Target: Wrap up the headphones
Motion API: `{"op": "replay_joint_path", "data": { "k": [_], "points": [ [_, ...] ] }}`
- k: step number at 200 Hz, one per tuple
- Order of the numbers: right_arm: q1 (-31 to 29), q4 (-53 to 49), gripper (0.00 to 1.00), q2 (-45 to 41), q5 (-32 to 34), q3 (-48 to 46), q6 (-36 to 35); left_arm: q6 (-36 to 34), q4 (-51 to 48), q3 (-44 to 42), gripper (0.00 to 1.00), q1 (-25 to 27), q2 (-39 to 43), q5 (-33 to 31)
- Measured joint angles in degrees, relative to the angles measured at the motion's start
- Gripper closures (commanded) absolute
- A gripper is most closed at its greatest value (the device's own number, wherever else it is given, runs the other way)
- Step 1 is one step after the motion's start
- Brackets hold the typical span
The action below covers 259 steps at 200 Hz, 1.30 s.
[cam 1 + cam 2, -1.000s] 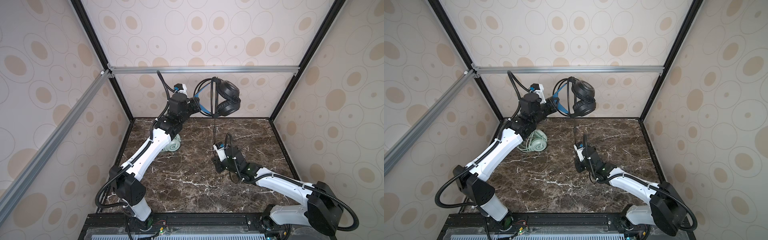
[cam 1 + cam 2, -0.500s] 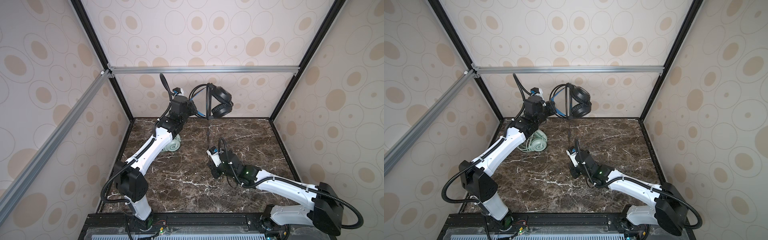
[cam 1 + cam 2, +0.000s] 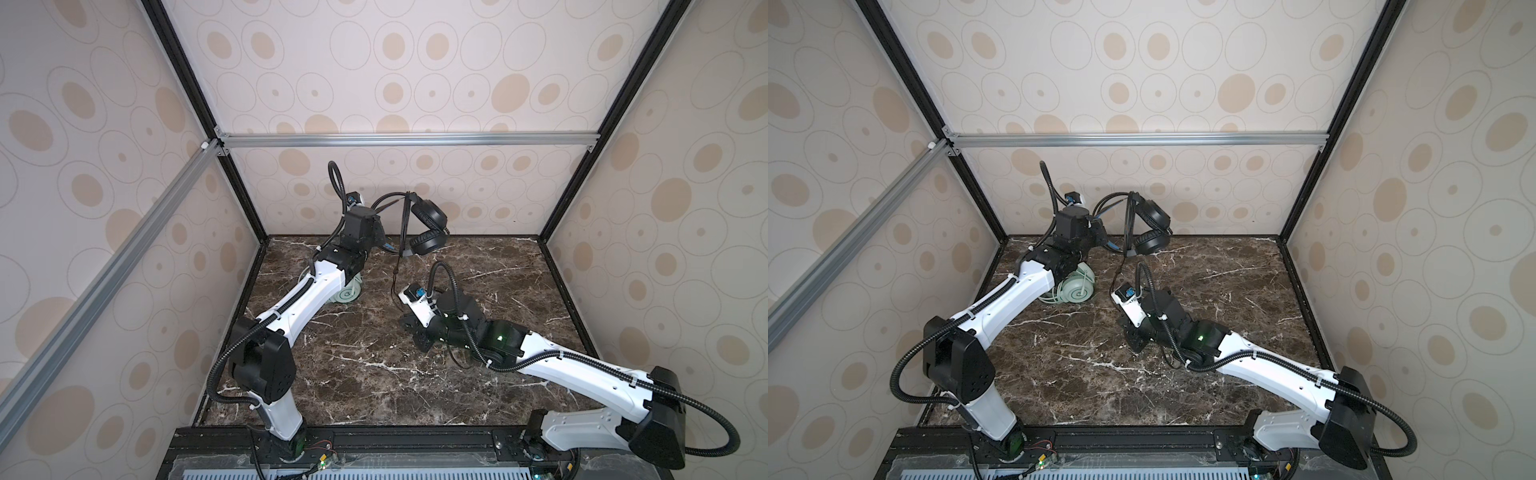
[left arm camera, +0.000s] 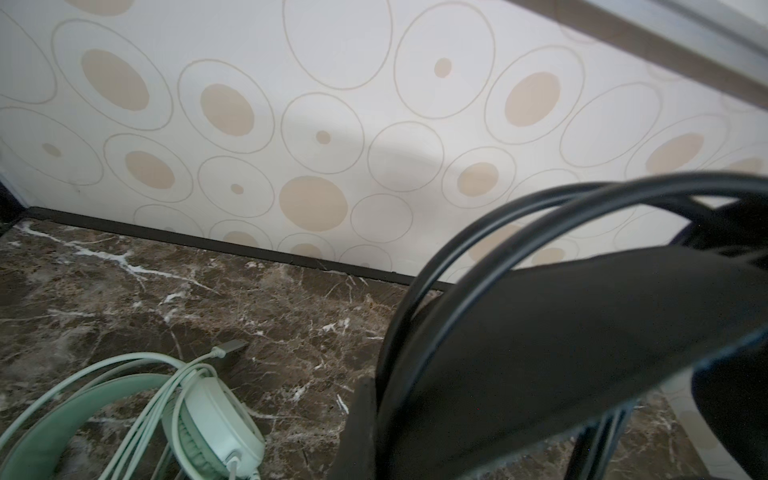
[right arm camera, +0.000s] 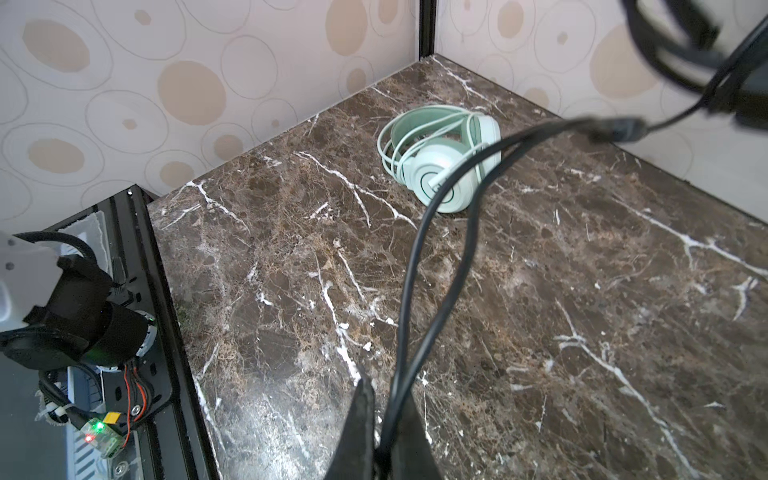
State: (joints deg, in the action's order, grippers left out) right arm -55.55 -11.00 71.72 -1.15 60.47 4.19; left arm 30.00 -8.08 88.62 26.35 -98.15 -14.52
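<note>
- The left gripper (image 3: 382, 245) is clamped on the headband of the black headset (image 3: 428, 224). It appears just above centre in both top views.
- In the left wrist view, one dark finger (image 4: 359, 419) stands at lower centre with the headband pressed against it. Loops of black cable (image 4: 436, 266) arc over the band.
- The black headset (image 3: 1152, 232) hangs clear of the marble tabletop (image 3: 478, 257), in front of the back wall (image 3: 478, 199). Its ear cups are to the right of the gripper.
- The right gripper (image 5: 386, 449) is closed on the black cable (image 5: 436, 291), with the jaws pinching the cord at the lower centre of the right wrist view.
- In a top view, the right gripper (image 3: 415, 332) sits low over the tabletop, right of centre. The black cable (image 3: 401, 249) runs up from it to the headset.
- The mint-green headset (image 3: 1073, 291) lies on the tabletop left of centre, partly hidden under the left arm (image 3: 1017, 299). Neither gripper touches it.
- The whitish-green cable (image 4: 137, 399) is looped around the mint-green headset (image 5: 444, 166). Its plug (image 4: 232, 345) rests on the marble.
</note>
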Motion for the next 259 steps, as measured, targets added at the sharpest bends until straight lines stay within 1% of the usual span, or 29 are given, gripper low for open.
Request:
{"op": "replay_joint_path", "data": {
  "k": [33,54,112,151,197,217,259],
  "points": [
    [0.2,-3.1,1.0,0.4,-0.2,6.3,-3.5,-2.3,0.0,-6.6,1.0,0.0,0.6,-0.5],
    [1.4,-5.7,1.0,1.3,-0.3,10.7,-5.7,-4.2,-0.4,-10.4,1.0,0.1,2.2,-0.5],
    [9.4,-14.1,1.0,4.2,-2.8,21.9,-11.1,-11.6,0.8,-17.4,1.0,1.0,10.4,0.4],
    [12.3,-20.2,1.0,8.9,-2.7,29.4,-14.6,-18.2,1.2,-20.1,1.0,2.9,14.3,2.7],
    [15.2,-29.4,1.0,15.1,-3.5,39.0,-20.7,-24.2,-0.9,-22.6,1.0,3.8,17.7,8.0],
    [16.7,-32.7,1.0,16.3,-4.7,41.1,-22.9,-25.8,-1.8,-23.8,1.0,3.8,19.8,9.8],
    [19.6,-37.4,1.0,16.6,-7.1,42.5,-25.9,-27.5,-3.4,-24.7,1.0,3.8,23.6,13.0]
  ]
}}
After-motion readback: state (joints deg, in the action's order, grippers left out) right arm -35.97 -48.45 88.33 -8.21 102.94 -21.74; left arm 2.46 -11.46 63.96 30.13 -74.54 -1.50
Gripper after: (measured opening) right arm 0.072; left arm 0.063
